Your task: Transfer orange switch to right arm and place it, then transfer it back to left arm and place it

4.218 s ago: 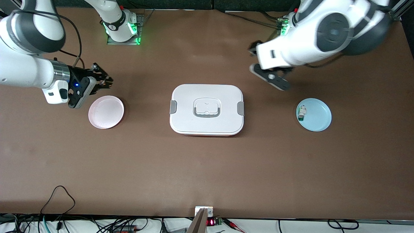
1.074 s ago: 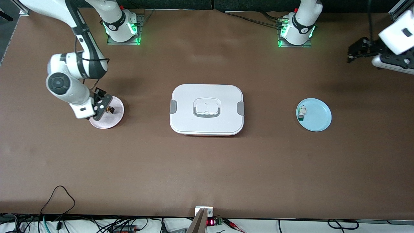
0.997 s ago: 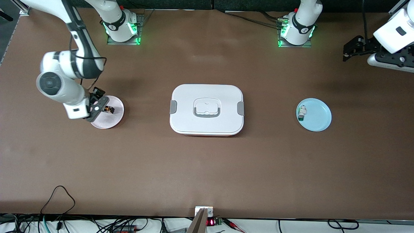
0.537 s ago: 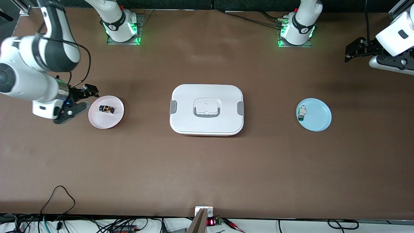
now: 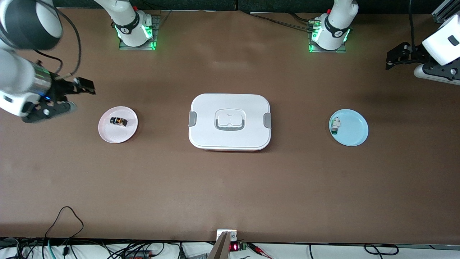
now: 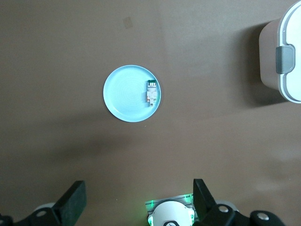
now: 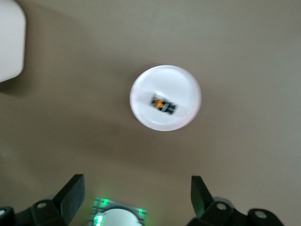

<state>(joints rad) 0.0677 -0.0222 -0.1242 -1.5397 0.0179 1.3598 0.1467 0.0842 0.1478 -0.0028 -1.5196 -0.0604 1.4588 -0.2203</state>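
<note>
The orange switch [image 5: 118, 121] lies on the pink plate [image 5: 107, 135] toward the right arm's end of the bench [image 5: 230, 187], and nothing touches it. Half a second ago the right hand [image 5: 77, 94] hung just beside that plate; now it has lifted and drawn off toward the bench's edge, over bare surface, its fingers [image 7: 70, 190] spread wide and empty. A second ago it was down over the plate at the switch, so the switch has been set down and let go. From the right wrist view the plate [image 7: 186, 84] sits well below, the switch [image 7: 163, 104] near its middle. The white box [image 5: 230, 121] stands shut in the middle of the bench, between the two plates, unmoved. The blue plate [image 5: 354, 129] toward the left arm's end holds the small white-and-green component [image 5: 335, 125] at its rim, as before. The left hand [image 5: 395, 59] waits high over the bench's end, having moved outward and up, its fingers [image 6: 73, 200] wide and holding nothing; the left wrist view looks down on the blue plate [image 6: 124, 92].
</note>
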